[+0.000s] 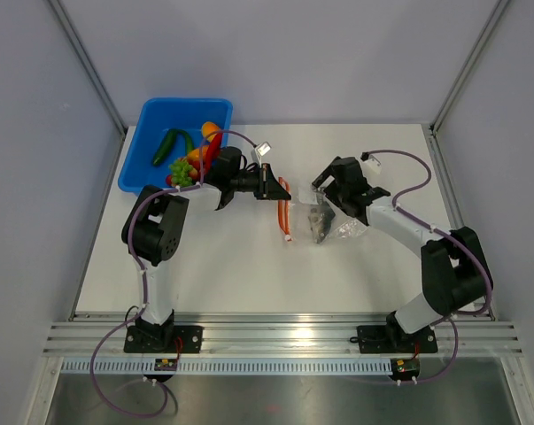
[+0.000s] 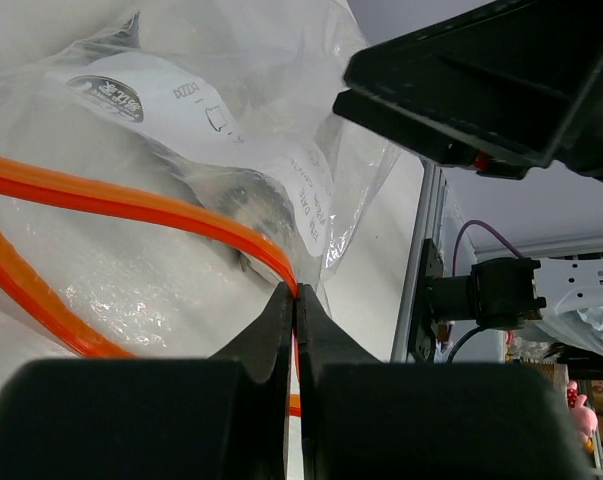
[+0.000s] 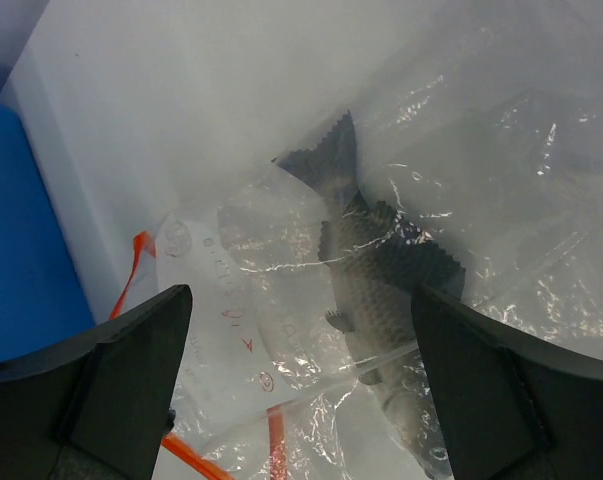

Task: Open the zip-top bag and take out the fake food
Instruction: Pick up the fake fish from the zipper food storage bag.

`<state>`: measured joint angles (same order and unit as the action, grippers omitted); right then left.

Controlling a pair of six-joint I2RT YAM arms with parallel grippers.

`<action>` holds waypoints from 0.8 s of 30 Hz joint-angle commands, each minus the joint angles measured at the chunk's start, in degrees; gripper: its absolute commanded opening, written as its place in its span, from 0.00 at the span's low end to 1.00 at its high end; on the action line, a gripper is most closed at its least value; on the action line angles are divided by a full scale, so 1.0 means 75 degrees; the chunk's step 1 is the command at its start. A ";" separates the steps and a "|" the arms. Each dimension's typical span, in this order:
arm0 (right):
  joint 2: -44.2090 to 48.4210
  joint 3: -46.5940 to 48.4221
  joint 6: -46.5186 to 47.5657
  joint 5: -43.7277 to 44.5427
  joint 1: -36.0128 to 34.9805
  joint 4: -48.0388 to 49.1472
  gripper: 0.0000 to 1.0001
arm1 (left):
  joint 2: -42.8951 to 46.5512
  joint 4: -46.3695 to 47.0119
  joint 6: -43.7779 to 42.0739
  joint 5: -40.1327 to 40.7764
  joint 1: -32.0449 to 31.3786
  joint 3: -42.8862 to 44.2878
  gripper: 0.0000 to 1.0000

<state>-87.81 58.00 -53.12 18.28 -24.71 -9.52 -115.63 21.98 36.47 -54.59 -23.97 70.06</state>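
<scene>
One fish [image 3: 381, 290] is lying in the mid-frame bag [image 1: 344, 228], left gripper [image 2: 296, 300] clamping the zip strip [image 2: 131, 205], right gripper [image 3: 301, 345] gaping, likely grabbing next.

Left tool [image 2: 294, 300] clamped tight; right tool [image 3: 296, 300] spread wide, pointing down.

The bag [image 3: 501, 150] is thin clear plastic, crinkled and glossy, with white glints along its creases. Its zip strip [image 2: 131, 205] is smooth orange plastic with a slight sheen, and the label [image 2: 316, 195] looks like a flat white printed patch. The fish [image 3: 381, 270] inside is matt grey plastic with rough scaled relief and toothed fins. The tub [image 1: 160, 115] is smooth blue plastic, and the toys [image 1: 196, 158] in it look shiny. The counter [image 1: 249, 266] is white, smooth and matt. The left claw [image 2: 294, 300] and right claw [image 3: 301, 300] are matt black plastic. The rail [image 1: 284, 335] is ribbed bare metal.
</scene>
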 commanded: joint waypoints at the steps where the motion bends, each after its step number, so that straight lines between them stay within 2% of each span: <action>1: -0.0256 0.0248 -0.0944 -0.0106 -0.0045 -0.0278 0.98 | 0.0347 0.0128 -0.0175 0.0106 -0.0039 0.0209 0.00; 13: 0.0469 0.0048 -0.1623 0.0971 -0.0454 -0.1214 0.98 | 0.0418 0.0082 -0.0304 0.0200 -0.0051 0.0162 0.00; 15: 0.0493 0.0142 -0.1495 0.1008 -0.0514 -0.1366 0.98 | 0.0406 0.0070 -0.0339 0.0212 -0.0051 0.0162 0.00; 21: 0.0528 -0.0092 -0.2174 0.0750 -0.0514 -0.1449 0.96 | 0.0406 0.0046 -0.0362 0.0224 -0.0051 0.0151 0.00; 24: 0.0564 -0.0128 -0.2011 0.0936 -0.0549 -0.1332 0.96 | 0.0418 0.0011 -0.0397 0.0247 -0.0051 0.0151 0.00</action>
<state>-85.71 57.17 -66.54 22.94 -28.36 -19.35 -115.59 20.51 34.92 -53.45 -24.08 70.06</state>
